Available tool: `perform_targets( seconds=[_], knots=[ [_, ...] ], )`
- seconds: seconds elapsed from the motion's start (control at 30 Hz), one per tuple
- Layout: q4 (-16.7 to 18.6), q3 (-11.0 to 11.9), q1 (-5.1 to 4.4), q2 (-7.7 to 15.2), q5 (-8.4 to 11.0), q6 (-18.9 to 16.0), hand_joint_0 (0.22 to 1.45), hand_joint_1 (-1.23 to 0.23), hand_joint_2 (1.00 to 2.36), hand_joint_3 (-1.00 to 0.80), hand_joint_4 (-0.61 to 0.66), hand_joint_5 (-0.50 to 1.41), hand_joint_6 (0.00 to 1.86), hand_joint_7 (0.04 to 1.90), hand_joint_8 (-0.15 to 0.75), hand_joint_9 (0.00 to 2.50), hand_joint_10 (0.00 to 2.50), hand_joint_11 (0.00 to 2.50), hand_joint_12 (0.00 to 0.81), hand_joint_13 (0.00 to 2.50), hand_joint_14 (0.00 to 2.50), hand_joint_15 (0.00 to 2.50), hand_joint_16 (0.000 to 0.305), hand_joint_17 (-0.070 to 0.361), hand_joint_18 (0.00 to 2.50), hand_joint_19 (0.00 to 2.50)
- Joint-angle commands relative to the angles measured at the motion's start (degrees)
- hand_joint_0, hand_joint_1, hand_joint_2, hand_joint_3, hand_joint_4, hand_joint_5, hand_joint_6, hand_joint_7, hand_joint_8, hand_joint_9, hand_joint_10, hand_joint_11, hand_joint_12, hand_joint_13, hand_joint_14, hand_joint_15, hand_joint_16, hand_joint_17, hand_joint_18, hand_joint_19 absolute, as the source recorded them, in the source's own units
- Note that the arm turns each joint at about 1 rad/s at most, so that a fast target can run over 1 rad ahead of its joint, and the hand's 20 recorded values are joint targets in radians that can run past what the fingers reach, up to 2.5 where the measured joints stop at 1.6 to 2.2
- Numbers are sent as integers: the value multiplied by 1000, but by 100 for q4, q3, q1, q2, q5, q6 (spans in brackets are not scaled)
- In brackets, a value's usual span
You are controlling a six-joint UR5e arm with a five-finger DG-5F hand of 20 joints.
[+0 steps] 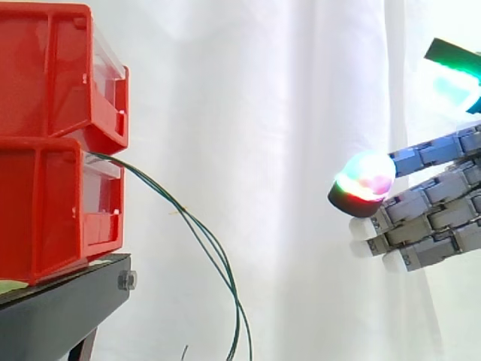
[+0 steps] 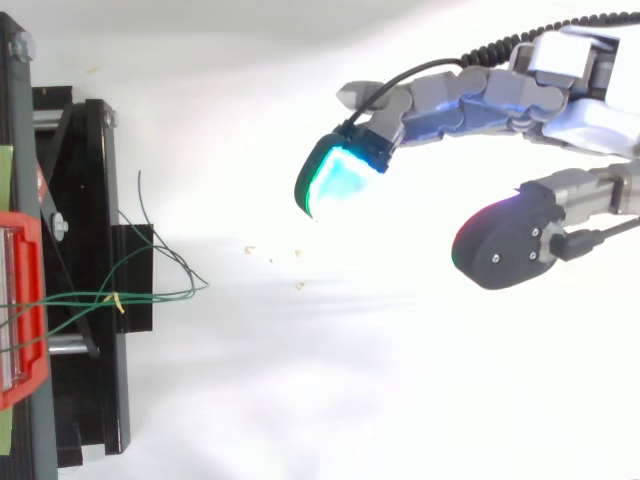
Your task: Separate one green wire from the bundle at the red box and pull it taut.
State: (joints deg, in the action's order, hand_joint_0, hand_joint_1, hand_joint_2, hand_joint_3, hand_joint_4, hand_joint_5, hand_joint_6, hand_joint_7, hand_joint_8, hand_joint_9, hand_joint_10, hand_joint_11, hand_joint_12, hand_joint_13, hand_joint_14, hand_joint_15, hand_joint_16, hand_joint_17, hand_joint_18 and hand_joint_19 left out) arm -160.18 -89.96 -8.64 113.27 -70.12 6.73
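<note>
The robot's grey jointed hand [image 1: 440, 214] comes in from the right with its fingers loosely extended and spread apart, holding nothing. In the side view, one glowing fingertip pad [image 1: 366, 177] shows red and green and points left toward the work. In the top view, the same pad [image 2: 340, 178] glows cyan-green, with a dark thumb tip below it across an open gap. The hand hangs in open space before the white fabric curtain [image 1: 263, 105], well apart from the bundle of thin green wires [image 1: 204, 235]. These wires come out at the top front of the lower red plastic bin [image 1: 45, 214], just under the upper red plastic bin [image 1: 52, 71] stacked on it. They arc down and to the right in a slack curve, running close together, and leave the bottom edge of the side view. From above, the wires [image 2: 150, 293] loop loosely across the black metal stand [image 2: 92, 190], crossing one another, and their farthest bend reaches just past the stand's edge. A few small pale specks [image 2: 271, 257] lie on the white surface between the wires and the hand.
</note>
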Motion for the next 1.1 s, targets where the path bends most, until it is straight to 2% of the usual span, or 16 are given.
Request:
perform_targets(
  seconds=[0.0, 0.17, 0.2, 0.27, 0.3, 0.33, 0.4, 0.47, 0.63, 0.8, 0.97, 1.0, 1.07],
  knots=[
    [92, 5, 2, 11, 25, 232, 487, -539, 1003, -459, 245, -200, 503, 816, 278, 413, 5, 204, 352, 133, 0, 0, 60, 135, 77, 47],
    [206, -4, -33, 73, 122, 399, 492, -570, 1003, -461, 257, -190, 503, 815, 284, 472, 5, 203, 352, 197, 0, 0, 60, 135, 147, 35],
    [417, 22, -33, 301, 192, 390, 492, -570, 1004, -462, 257, -190, 502, 814, 283, 473, 5, 205, 352, 199, 0, 0, 60, 135, 149, 38],
    [567, 136, -42, 486, 218, 294, 492, -571, 1003, -461, 260, -189, 503, 817, 287, 488, 5, 228, 354, 210, 0, 0, 59, 133, 169, 36],
    [567, 136, -42, 486, 218, 294, 493, -571, 1003, -461, 262, -188, 503, 818, 287, 489, 6, 228, 354, 217, 0, 0, 59, 133, 172, 41],
    [575, 277, -42, 635, 236, 223, 492, -571, 1003, -459, 264, -187, 503, 823, 287, 493, 6, 229, 354, 217, 0, 0, 59, 133, 177, 49],
    [531, 383, -24, 732, 236, 188, 492, -572, 1003, -456, 265, -185, 503, 824, 287, 499, 5, 236, 355, 225, 0, 0, 59, 133, 183, 41],
    [444, 585, 2, 934, 218, 153, 493, -572, 1003, -461, 272, -184, 503, 825, 286, 504, 6, 242, 355, 233, 0, 0, 59, 133, 200, 56],
    [356, 857, 20, 1224, 245, 179, 496, -572, 1003, -458, 273, -181, 503, 828, 288, 511, 7, 242, 356, 250, 0, 0, 59, 133, 223, 59],
    [382, 1033, 11, 1418, 359, 223, 495, -571, 1004, -456, 275, -178, 503, 834, 288, 520, 6, 251, 356, 263, 0, 0, 59, 133, 232, 65],
    [496, 1323, -42, 1672, 350, 408, 496, -568, 1003, -454, 282, -175, 503, 840, 290, 525, 6, 252, 356, 271, 0, 0, 59, 133, 248, 81],
    [523, 1428, -42, 1787, 341, 426, 497, -568, 1003, -454, 281, -175, 503, 840, 289, 524, 8, 252, 356, 274, 0, 0, 59, 133, 247, 80],
    [523, 1534, -42, 1875, 333, 426, 496, -567, 1003, -454, 285, -172, 503, 846, 289, 525, 8, 248, 356, 277, 0, 0, 59, 134, 254, 80]
  ],
)
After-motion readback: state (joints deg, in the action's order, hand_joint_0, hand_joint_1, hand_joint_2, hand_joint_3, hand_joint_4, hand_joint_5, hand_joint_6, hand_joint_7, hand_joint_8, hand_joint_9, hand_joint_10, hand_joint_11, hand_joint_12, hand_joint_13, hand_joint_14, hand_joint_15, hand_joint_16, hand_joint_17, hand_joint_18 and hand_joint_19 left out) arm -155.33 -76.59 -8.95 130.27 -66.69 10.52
